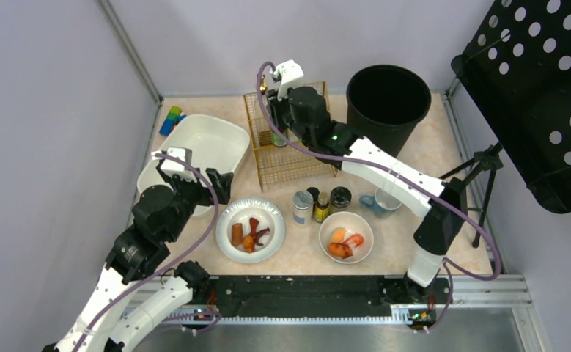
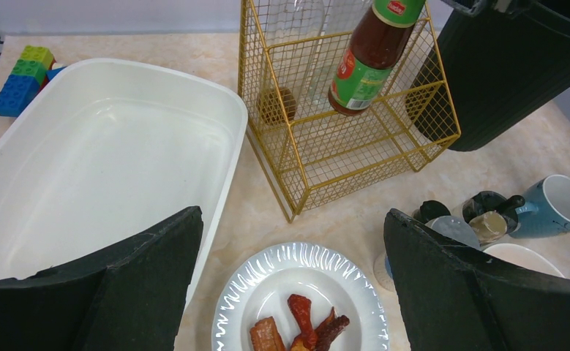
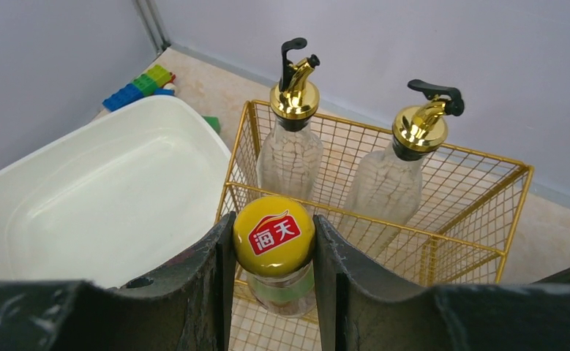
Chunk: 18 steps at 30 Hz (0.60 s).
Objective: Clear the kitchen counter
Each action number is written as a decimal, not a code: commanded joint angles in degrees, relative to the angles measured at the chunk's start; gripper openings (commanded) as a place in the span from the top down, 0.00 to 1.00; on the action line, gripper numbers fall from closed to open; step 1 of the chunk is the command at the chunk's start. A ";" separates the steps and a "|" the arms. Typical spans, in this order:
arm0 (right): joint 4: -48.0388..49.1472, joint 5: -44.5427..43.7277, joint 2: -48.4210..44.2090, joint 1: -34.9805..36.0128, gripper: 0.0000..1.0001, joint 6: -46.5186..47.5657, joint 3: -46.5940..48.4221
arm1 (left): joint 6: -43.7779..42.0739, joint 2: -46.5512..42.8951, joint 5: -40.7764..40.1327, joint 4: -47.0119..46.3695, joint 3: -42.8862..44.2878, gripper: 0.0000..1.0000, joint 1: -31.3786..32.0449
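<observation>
While the counter [image 1: 302, 249] runs wall to wall, bin [image 1: 388, 110] sits at far right corner, tub [image 1: 209, 139] by left edge, rack [image 1: 289, 165] mid far edge, plate [image 1: 273, 220] near front edge. Right gripper [image 3: 274, 241] clamps bottle [image 2: 366, 66] by its cap, over rack. Left gripper [image 2: 290, 216] spread wide, empty, over tub-plate gap.

Kitchen counter [image 1: 304, 254] w/ tub [image 1: 201, 139], rack [image 1: 291, 166], bin [image 1: 388, 103], plate [image 1: 230, 217], bowl [image 1: 357, 222].

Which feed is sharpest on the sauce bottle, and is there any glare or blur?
Right wrist: sauce bottle cap sharp, evenly lit, no glare. Left wrist: label legible, top cropped by the frame. Top external: right arm hides most of it.
</observation>
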State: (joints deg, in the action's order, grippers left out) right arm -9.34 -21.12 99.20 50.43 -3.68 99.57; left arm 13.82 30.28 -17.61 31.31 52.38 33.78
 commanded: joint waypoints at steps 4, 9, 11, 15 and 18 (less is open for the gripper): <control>15.59 -0.77 1.88 -0.51 1.00 -0.22 3.86 | -0.32 0.49 -0.23 -1.34 0.24 0.02 -0.29; 17.01 -1.35 4.43 -0.92 1.00 -0.53 4.27 | -0.38 0.62 -0.20 -1.34 0.27 0.02 -0.29; 18.15 -1.59 5.02 -1.06 1.00 -0.92 3.66 | -0.34 0.59 -0.23 -1.28 0.28 0.02 -0.29; 20.23 -1.65 5.67 -1.30 1.00 -1.31 2.61 | -0.38 0.63 -0.10 -1.23 0.31 0.02 -0.27; 22.56 -1.80 5.83 -1.39 1.00 -1.38 1.75 | -0.38 0.72 -0.04 -1.25 0.27 0.02 -0.29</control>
State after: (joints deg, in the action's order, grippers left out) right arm 3.44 -22.28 105.45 49.54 -4.19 99.83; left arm 13.82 30.28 -17.61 31.33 52.38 33.78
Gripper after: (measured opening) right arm 0.373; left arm 0.980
